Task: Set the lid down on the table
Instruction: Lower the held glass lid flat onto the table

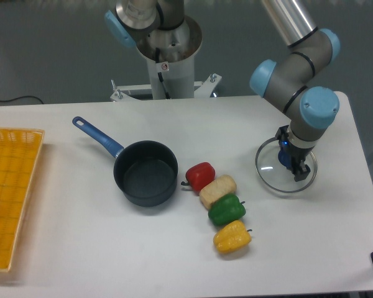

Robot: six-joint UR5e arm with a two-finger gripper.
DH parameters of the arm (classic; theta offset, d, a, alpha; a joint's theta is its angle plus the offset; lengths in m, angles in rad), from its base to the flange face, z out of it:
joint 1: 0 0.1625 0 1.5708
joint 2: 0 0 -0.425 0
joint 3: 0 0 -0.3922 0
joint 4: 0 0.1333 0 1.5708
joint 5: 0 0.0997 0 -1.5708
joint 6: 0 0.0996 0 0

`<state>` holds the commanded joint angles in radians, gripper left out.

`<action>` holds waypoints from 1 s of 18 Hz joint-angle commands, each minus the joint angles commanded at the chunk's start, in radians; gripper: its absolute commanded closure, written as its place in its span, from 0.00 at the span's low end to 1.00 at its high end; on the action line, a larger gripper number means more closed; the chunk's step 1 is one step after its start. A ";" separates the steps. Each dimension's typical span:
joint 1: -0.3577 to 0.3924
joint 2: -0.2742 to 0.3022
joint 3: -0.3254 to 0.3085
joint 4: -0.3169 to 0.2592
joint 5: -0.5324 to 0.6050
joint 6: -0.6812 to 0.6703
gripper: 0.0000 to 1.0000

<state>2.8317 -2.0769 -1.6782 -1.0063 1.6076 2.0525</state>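
1. Tabletop (174,261): white, filling the lower frame, with a dark blue saucepan (145,172) at centre, its handle pointing to the upper left.
2. Lid (270,177): round glass, so no long axis; it lies about flat at right centre, low over or on the tabletop.
3. Pincer (293,162): directly above the lid's middle, clamped on its blue knob.
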 joint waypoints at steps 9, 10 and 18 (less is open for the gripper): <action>0.000 -0.008 0.002 0.012 -0.032 0.000 0.63; 0.000 -0.008 0.003 0.012 -0.032 0.000 0.63; -0.002 -0.020 0.005 0.043 -0.032 0.000 0.63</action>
<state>2.8302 -2.0969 -1.6736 -0.9634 1.5754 2.0525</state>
